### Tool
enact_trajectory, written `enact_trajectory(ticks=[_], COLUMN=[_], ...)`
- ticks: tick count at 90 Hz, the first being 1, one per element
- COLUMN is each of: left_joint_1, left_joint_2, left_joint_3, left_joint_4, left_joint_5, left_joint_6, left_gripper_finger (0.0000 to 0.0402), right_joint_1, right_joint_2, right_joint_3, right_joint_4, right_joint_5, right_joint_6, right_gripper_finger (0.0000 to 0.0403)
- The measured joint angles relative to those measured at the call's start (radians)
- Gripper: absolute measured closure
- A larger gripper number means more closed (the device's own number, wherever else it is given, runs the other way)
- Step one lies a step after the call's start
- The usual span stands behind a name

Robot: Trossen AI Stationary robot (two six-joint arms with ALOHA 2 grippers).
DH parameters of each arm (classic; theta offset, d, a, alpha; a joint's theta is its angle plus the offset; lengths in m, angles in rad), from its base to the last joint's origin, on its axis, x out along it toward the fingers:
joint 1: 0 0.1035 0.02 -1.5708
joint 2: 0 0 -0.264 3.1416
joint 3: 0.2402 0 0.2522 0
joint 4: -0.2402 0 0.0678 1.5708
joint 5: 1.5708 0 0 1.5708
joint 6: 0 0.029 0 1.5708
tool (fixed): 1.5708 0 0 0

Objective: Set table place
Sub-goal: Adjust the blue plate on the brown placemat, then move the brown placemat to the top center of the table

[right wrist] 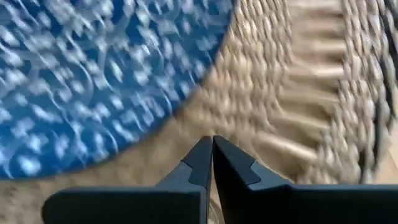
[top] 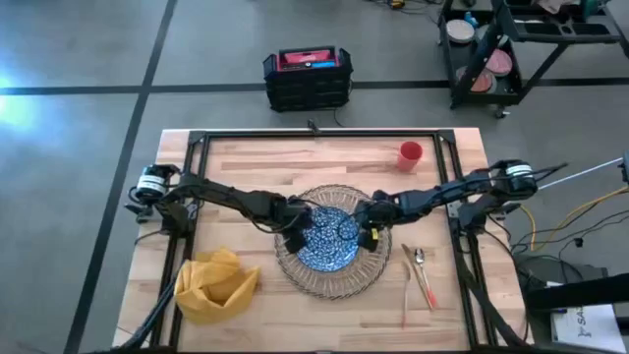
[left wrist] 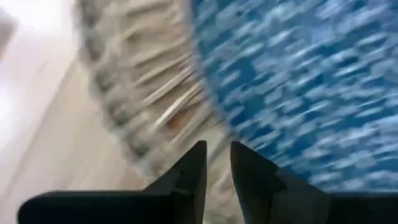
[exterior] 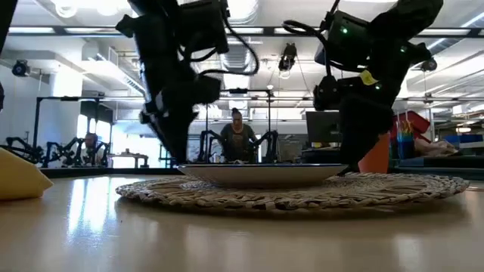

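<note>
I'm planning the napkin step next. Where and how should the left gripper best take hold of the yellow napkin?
Probably at its raised folds. The napkin lies crumpled on the table, left of the woven mat, with ridges standing up. The left gripper, now by the blue plate, could come straight down from above and pinch a ridge across its fold.

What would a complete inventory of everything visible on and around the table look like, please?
table: one, light wood, black frame.
woven round mat: one, tan, table centre.
blue-patterned plate: one, on the mat.
yellow cloth napkin: one, crumpled, left of the mat.
red-orange cup: one, upright, far right part of the table.
orange-handled cutlery: a few pieces, right of the mat.
black crate: one, floor beyond the table.
wheeled cart: one, black, floor far right.
person: one, in the room behind.
left pincer: at the plate's left edge, slightly open.
right pincer: at the plate's right edge, shut.
</note>
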Motion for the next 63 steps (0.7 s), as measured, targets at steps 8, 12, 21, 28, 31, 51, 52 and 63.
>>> enact_trajectory(ticks=[8,12,21,28,31,51,52,63], left_joint_1=[0.000,0.000,0.000,0.000,0.000,0.000,0.000,0.000], left_joint_2=[0.000,0.000,0.000,0.000,0.000,0.041,0.045,0.068], left_joint_3=[-0.002,-0.006,-0.015,-0.035,-0.048,-0.081,-0.081,-0.078], left_joint_4=[-0.079,-0.086,-0.069,0.013,0.068,0.330,0.332,0.362], left_joint_5=[-0.002,-0.001,0.020,0.040,0.054,0.141,0.141,0.139], left_joint_6=[-0.025,-0.034,-0.041,-0.041,-0.040,-0.002,0.000,0.019], left_gripper_finger=[0.0342,0.0342,0.0342,0.0342,0.0342,0.0342,0.0342,0.0342], right_joint_1=[-0.002,-0.002,0.001,0.002,0.002,0.000,-0.001,-0.013], right_joint_2=[-0.009,-0.009,-0.010,-0.008,-0.005,-0.002,-0.002,0.004], right_joint_3=[0.000,0.001,0.000,0.000,0.000,-0.001,-0.001,-0.001], right_joint_4=[-0.135,-0.174,-0.202,-0.186,-0.169,-0.065,-0.063,-0.048], right_joint_5=[0.032,0.035,0.035,0.031,0.031,0.014,0.013,0.001], right_joint_6=[0.047,0.060,0.069,0.068,0.067,0.041,0.039,0.023], right_gripper_finger=[0.0403,0.0403,0.0403,0.0403,0.0403,0.0403,0.0403,0.0403])
